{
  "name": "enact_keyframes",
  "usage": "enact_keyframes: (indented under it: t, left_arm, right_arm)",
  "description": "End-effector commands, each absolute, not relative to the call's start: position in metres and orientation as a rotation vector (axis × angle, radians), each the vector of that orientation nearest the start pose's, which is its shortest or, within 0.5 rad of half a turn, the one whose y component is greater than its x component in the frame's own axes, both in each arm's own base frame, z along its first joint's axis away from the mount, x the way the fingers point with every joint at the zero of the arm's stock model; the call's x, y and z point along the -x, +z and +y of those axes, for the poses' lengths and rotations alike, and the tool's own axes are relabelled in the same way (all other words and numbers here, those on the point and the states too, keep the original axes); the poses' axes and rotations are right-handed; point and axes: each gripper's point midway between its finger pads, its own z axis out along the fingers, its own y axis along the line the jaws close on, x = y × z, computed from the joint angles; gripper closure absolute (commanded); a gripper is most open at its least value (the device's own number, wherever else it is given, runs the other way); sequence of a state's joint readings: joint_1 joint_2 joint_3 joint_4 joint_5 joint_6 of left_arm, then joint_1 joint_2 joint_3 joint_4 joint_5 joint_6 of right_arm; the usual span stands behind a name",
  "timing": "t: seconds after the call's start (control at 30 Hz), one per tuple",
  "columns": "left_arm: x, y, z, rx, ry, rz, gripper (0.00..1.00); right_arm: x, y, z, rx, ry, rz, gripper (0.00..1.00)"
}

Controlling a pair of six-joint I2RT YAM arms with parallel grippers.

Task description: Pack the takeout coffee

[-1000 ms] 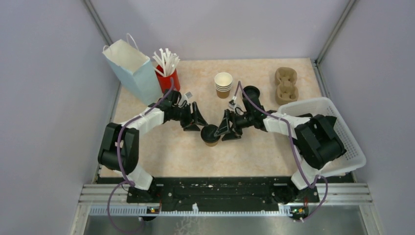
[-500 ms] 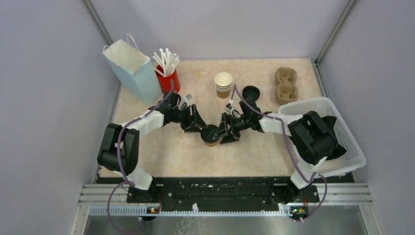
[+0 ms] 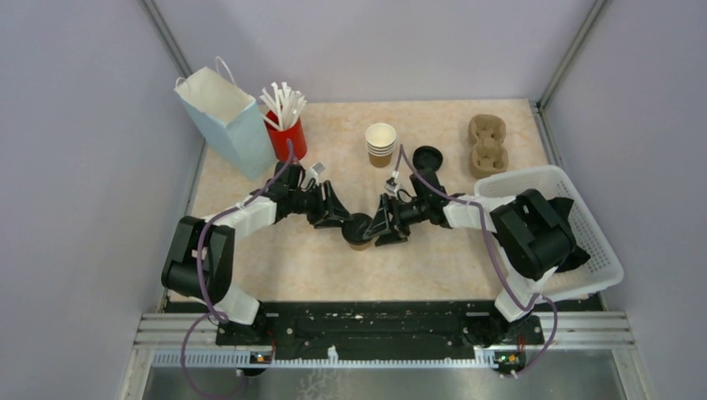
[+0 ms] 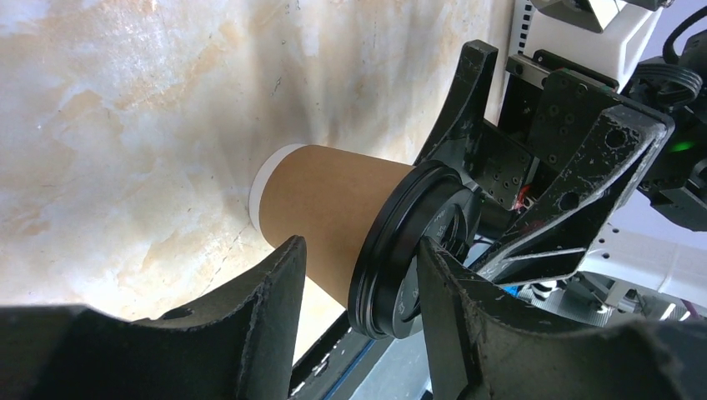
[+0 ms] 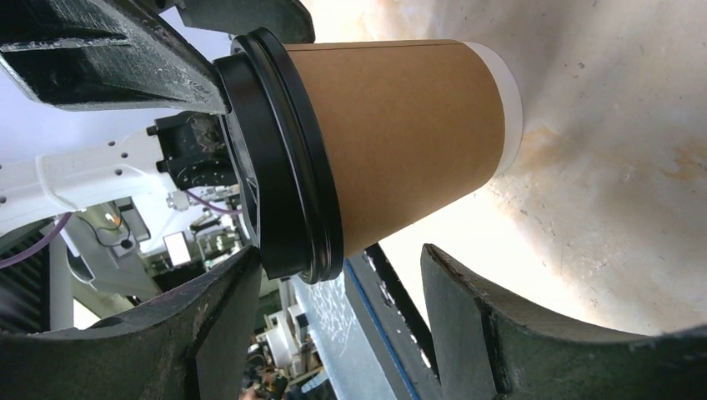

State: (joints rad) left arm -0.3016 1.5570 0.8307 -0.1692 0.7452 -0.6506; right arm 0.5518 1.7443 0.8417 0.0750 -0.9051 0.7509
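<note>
Both claws have barely moved from beside the coffee cup since a second ago.

From above, the big tan table [image 3: 292, 267] holds everything. A white basket [image 3: 584, 218] sits at 4 o'clock on the table, partly under the right arm. A blue paper bag [image 3: 229, 125] stands open at 10 o'clock. A brown cup tray [image 3: 488, 146] lies at 2 o'clock. A red cup of white straws [image 3: 286, 125] stands just beside the bag. A stack of brown cups [image 3: 381, 143] stands at 12 o'clock, with a spare black lid [image 3: 428, 157] near it.

The takeout coffee [image 3: 360, 231] stands upright near the middle of the table with its black lid on. The left claw [image 4: 358, 258] is at 10 o'clock from the cup. Its fingers are part shut, with the edge of the cup between their tips. The right claw [image 5: 338, 254] is at 3 o'clock from the cup. Its fingers are spread wide and seem to hold the cup. Both claws seem to touch the cup.
</note>
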Motion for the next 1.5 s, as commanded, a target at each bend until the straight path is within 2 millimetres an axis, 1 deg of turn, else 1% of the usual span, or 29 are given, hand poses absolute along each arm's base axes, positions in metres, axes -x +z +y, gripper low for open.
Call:
enact_keyframes:
  t: [0.0, 0.1, 0.13, 0.2, 0.3, 0.43, 0.53, 0.63, 0.77, 0.9, 1.03, 1.1, 1.17, 1.27, 1.47]
  left_arm:
    - [-0.250, 0.050, -0.207, 0.174, -1.146, 2.730, 0.44]
    - [-0.247, 0.049, -0.205, 0.182, -1.143, 2.730, 0.45]
    - [-0.247, 0.051, -0.205, 0.186, -1.145, 2.728, 0.45]
    - [-0.246, 0.057, -0.207, 0.193, -1.162, 2.718, 0.45]
    - [-0.243, 0.070, -0.211, 0.194, -1.213, 2.691, 0.42]
    - [-0.240, 0.088, -0.214, 0.180, -1.271, 2.654, 0.34]
    - [-0.243, 0.101, -0.215, 0.161, -1.276, 2.628, 0.24]
    - [-0.250, 0.111, -0.218, 0.135, -1.284, 2.602, 0.16]
    - [-0.263, 0.121, -0.220, 0.112, -1.272, 2.578, 0.11]
    - [-0.278, 0.128, -0.223, 0.104, -1.262, 2.556, 0.08]
    - [-0.293, 0.127, -0.225, 0.097, -1.257, 2.555, 0.09]
    - [-0.298, 0.121, -0.225, 0.091, -1.250, 2.573, 0.12]
    - [-0.301, 0.114, -0.226, 0.076, -1.248, 2.594, 0.15]
    - [-0.301, 0.109, -0.227, 0.061, -1.262, 2.604, 0.17]
    - [-0.298, 0.095, -0.226, 0.076, -1.254, 2.629, 0.20]
  right_arm:
    - [-0.215, 0.027, 0.288, 0.149, 1.376, 2.777, 0.34]
    - [-0.221, 0.030, 0.284, 0.142, 1.340, 2.778, 0.34]
    - [-0.225, 0.034, 0.282, 0.143, 1.332, 2.772, 0.34]
    - [-0.234, 0.046, 0.282, 0.154, 1.329, 2.747, 0.33]
    - [-0.244, 0.066, 0.286, 0.176, 1.334, 2.714, 0.31]
    - [-0.253, 0.091, 0.293, 0.199, 1.373, 2.666, 0.29]
    - [-0.251, 0.102, 0.297, 0.216, 1.411, 2.644, 0.26]
    - [-0.242, 0.105, 0.303, 0.258, 1.432, 2.641, 0.23]
    - [-0.231, 0.102, 0.314, 0.282, 1.458, 2.643, 0.22]
    - [-0.234, 0.109, 0.320, 0.266, 1.480, 2.613, 0.22]
    - [-0.236, 0.116, 0.322, 0.275, 1.487, 2.592, 0.21]
    - [-0.237, 0.120, 0.325, 0.276, 1.493, 2.581, 0.21]
    - [-0.234, 0.117, 0.328, 0.281, 1.498, 2.588, 0.21]
    - [-0.228, 0.111, 0.333, 0.288, 1.508, 2.602, 0.21]
    - [-0.224, 0.103, 0.335, 0.272, 1.539, 2.616, 0.21]
